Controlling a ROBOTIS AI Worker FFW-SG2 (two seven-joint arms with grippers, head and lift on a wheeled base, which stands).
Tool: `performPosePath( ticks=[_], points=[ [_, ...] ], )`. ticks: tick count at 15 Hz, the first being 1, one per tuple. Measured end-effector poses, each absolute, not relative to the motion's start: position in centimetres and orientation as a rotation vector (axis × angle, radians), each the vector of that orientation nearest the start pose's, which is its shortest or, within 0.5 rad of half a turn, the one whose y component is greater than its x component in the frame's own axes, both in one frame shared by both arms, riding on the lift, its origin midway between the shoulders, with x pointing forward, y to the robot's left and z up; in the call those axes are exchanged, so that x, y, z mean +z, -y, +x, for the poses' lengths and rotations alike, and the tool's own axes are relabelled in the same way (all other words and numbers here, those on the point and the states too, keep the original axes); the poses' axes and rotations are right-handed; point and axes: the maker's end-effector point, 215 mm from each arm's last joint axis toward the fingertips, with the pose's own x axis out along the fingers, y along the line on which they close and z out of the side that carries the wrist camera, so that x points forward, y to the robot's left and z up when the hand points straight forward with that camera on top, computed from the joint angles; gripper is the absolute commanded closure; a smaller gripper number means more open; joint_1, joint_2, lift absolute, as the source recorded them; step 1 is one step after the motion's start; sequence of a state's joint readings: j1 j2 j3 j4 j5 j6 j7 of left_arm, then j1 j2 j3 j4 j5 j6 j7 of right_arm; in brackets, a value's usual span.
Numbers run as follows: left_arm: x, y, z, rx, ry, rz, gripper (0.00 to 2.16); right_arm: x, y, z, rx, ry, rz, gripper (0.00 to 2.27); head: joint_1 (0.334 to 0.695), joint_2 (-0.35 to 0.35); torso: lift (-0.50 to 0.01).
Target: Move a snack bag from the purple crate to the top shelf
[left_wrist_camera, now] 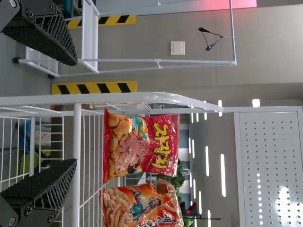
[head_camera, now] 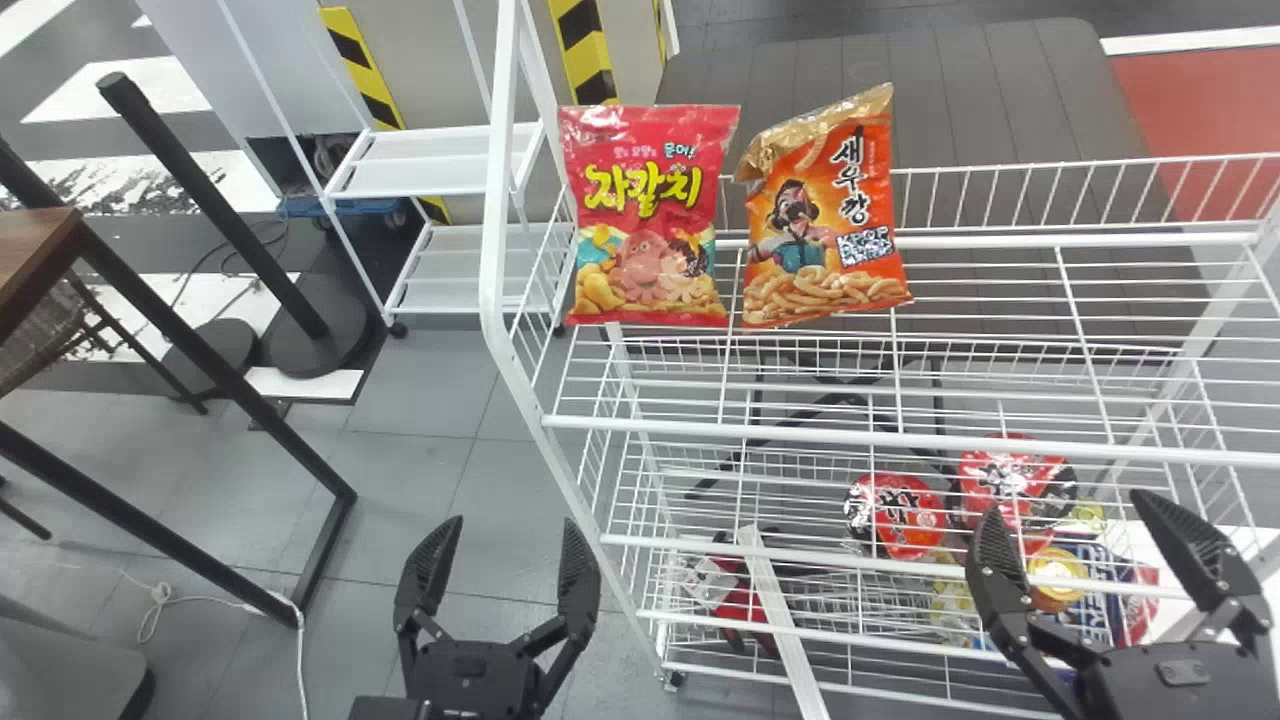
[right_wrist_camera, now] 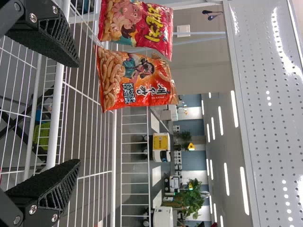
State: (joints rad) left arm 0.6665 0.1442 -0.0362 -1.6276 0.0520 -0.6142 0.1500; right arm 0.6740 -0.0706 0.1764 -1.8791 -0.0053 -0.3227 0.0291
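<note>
Spread wide with nothing between their fingers, the left gripper point(head_camera: 512, 522) stands at lower centre-left of the head view, the right gripper point(head_camera: 1065, 503) at lower right. Upper centre, a pink snack bag point(head_camera: 650, 215) and an orange snack bag point(head_camera: 825, 225) stand side by side in the white wire rack point(head_camera: 800, 436). The left wrist view shows both bags upright beyond open fingers point(left_wrist_camera: 52, 38). In the right wrist view, a perforated panel point(right_wrist_camera: 265, 118) hangs above them.

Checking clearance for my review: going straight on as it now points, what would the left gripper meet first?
Probably the rack's white upright, near where it joins the front rail, though the depth is hard to judge.
</note>
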Motion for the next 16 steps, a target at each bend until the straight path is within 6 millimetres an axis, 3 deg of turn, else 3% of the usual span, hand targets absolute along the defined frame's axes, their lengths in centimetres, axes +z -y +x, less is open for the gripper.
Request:
performPosePath(
  ticks=[16],
  points=[
    [-43.74, -26.79, 33.58, 0.062, 0.004, 0.047, 0.08, -40.91, 13.23, 35.93, 0.188, -0.074, 0.04, 0.08, 0.695, 0.223, -0.022]
  ],
)
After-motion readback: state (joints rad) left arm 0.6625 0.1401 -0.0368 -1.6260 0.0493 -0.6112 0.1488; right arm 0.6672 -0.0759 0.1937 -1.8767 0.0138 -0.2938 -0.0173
